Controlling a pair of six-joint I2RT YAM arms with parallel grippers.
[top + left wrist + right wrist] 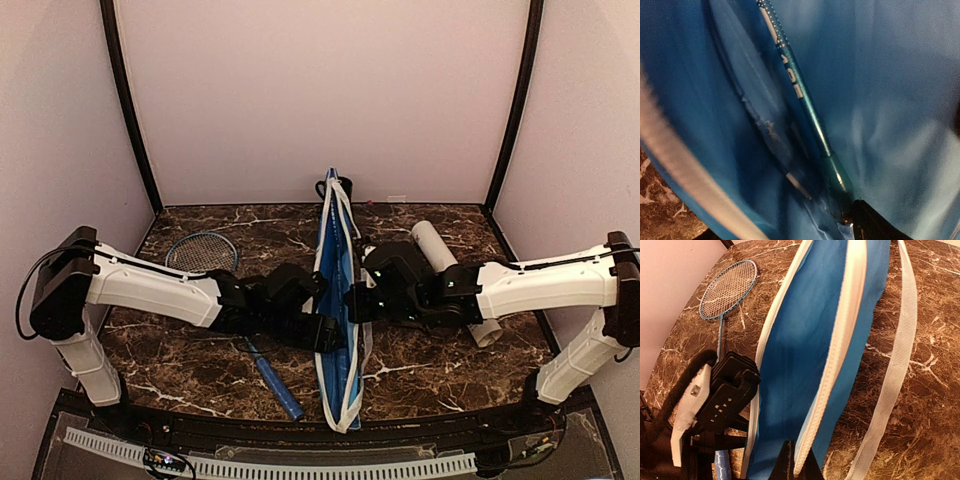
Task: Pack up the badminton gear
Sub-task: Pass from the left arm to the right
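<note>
Top external view: shows the blue cover [335, 300] standing on its long edge down the middle of the marble table [180, 350], running from the far side to the near edge. Places the left gripper [327, 338] at the cover's opening and the right gripper [357, 300] on its white-trimmed top edge, both about midway along. Shows a loose racket [205, 252] flat on the table to the left, head toward the far-left corner, blue handle slanting under the left arm and ending just beside the cover's near part. Shows the white tube [440, 255] lying aslant to the right of the cover, partly beneath the right arm, and a dark mug [335, 187] just behind the cover's far tip.

Left wrist view: looks into the cover's blue inside, with a second racket [800, 95] lodged there, teal shaft with white lettering slanting down to a black fingertip at the bottom edge. Cannot tell the left pincer's opening: fingers almost wholly out of frame.

Right wrist view: catches the right pincer drawn narrow, clamped on the cover's white-trimmed edge at the bottom of the frame. Shows the white strap [900, 365] hanging loose over the marble to the right of the cover.
</note>
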